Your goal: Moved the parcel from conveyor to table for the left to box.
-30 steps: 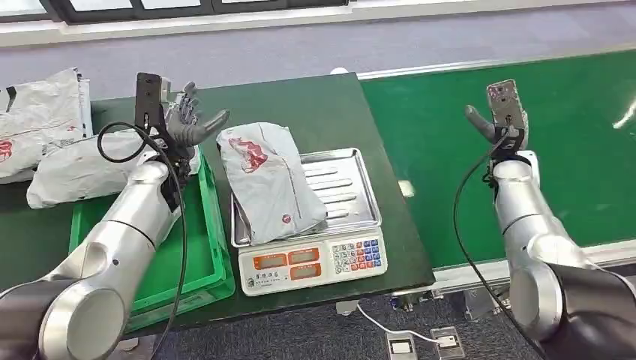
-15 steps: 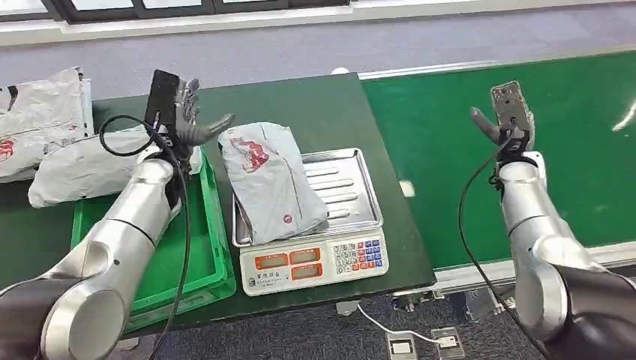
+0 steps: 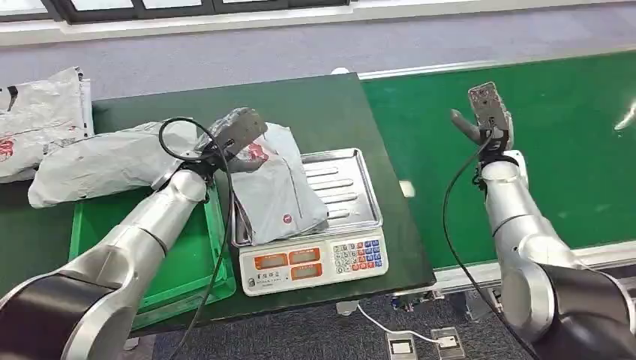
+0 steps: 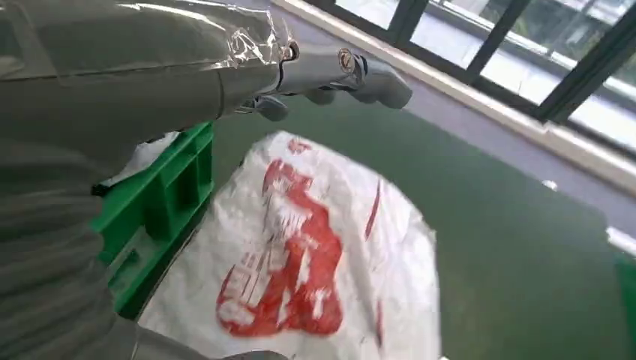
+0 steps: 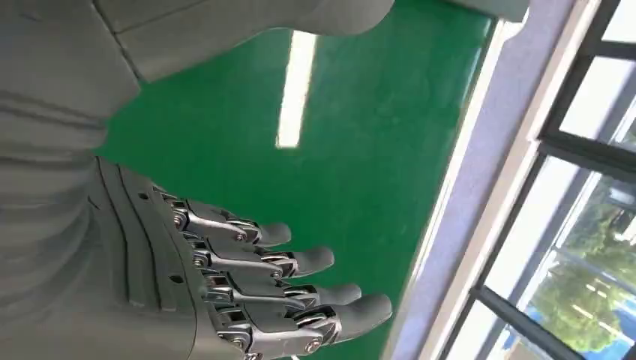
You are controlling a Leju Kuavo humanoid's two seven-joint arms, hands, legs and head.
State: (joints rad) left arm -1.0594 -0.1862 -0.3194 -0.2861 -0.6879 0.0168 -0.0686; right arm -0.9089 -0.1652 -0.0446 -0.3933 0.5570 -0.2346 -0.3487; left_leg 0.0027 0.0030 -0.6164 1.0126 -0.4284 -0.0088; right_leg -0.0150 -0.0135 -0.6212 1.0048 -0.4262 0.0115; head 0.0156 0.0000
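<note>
A grey-white parcel [image 3: 276, 187] with a red logo lies across the steel pan of the scale [image 3: 337, 187]; the left wrist view shows it close up [image 4: 315, 255]. My left hand [image 3: 234, 133] hovers palm-down over the parcel's far left end, and its fingers [image 4: 337, 71] are spread above the bag with nothing in them. Over the green conveyor belt [image 3: 570, 127] my right hand [image 3: 486, 114] is raised. Its fingers [image 5: 270, 281] are extended and apart, holding nothing.
A green crate [image 3: 191, 259] sits left of the scale, its wall [image 4: 169, 191] beside the parcel. Other grey parcels [image 3: 97, 161] are piled at the table's far left. The scale's keypad [image 3: 356, 253] faces me at the dark table's front edge.
My left hand has swung right and down, from upright over the crate to above the parcel's far end. The right hand has shifted slightly left.
</note>
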